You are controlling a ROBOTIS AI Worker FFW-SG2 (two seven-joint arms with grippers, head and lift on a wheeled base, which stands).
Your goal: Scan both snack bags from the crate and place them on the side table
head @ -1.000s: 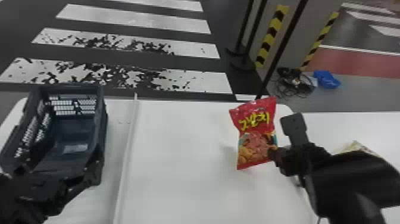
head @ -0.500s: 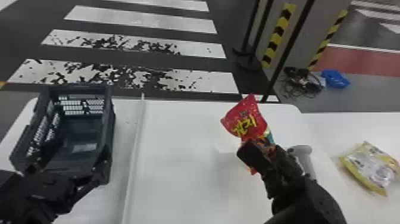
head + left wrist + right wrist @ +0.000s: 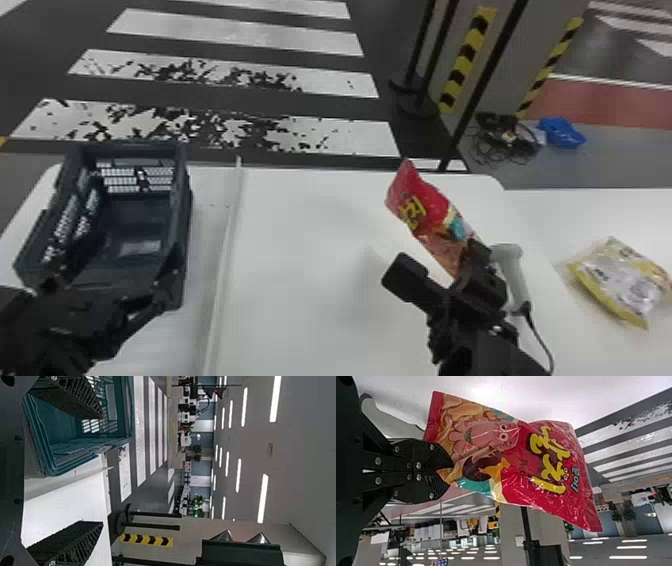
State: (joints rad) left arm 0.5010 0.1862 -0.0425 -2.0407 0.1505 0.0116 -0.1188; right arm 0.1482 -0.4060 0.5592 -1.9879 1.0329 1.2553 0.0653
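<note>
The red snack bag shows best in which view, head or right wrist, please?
The right wrist view: the red snack bag is large, front facing the camera. In the head view it's smaller, partly behind the right gripper.

Red snack bag [image 3: 417,202] with yellow lettering; black-and-yellow striped post [image 3: 468,59].

At the head view's lower left, the left gripper [image 3: 111,289] is held with its two fingers spread wide apart. At lower right, the right gripper [image 3: 474,260] is held with its fingers pressed together.
</note>
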